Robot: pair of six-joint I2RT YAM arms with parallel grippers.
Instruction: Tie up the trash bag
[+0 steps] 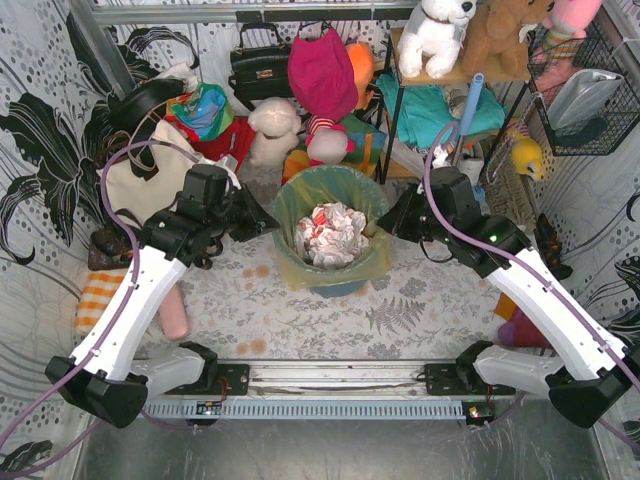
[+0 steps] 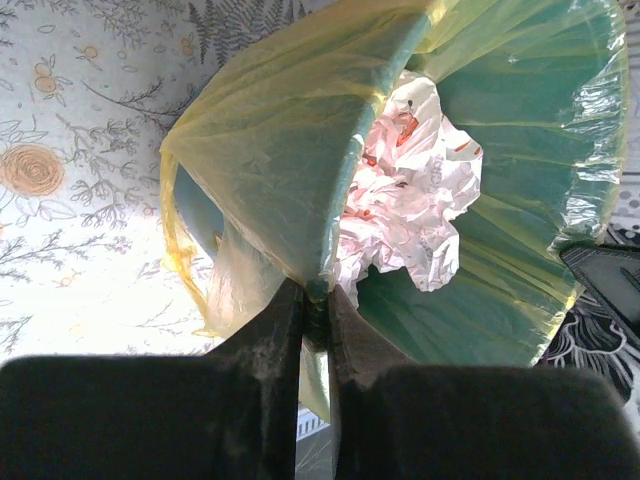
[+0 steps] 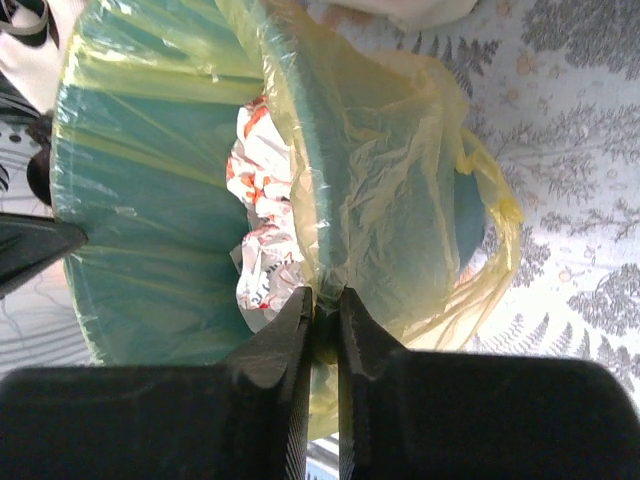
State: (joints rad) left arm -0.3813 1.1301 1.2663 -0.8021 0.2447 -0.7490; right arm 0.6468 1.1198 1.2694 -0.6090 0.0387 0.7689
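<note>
The trash bag [image 1: 292,262] is thin yellow-green plastic lining a round teal bin [image 1: 340,288] at the table's middle, its edge folded over the bin's rim. Crumpled white paper [image 1: 332,232] with red print lies inside. My left gripper [image 1: 272,222] is shut on the bag-covered rim at the bin's left side; the left wrist view shows its tips [image 2: 315,295] pinching the bag [image 2: 280,150]. My right gripper [image 1: 392,225] is shut on the rim at the right side; in the right wrist view its tips [image 3: 322,300] pinch the bag [image 3: 390,170].
A cream tote [image 1: 140,180], a black handbag [image 1: 260,65] and plush toys [image 1: 275,130] crowd the back. A shelf with teal cloth [image 1: 430,110] stands back right, beside a wire basket [image 1: 590,90]. A pink roll [image 1: 175,315] and an orange towel [image 1: 100,300] lie left.
</note>
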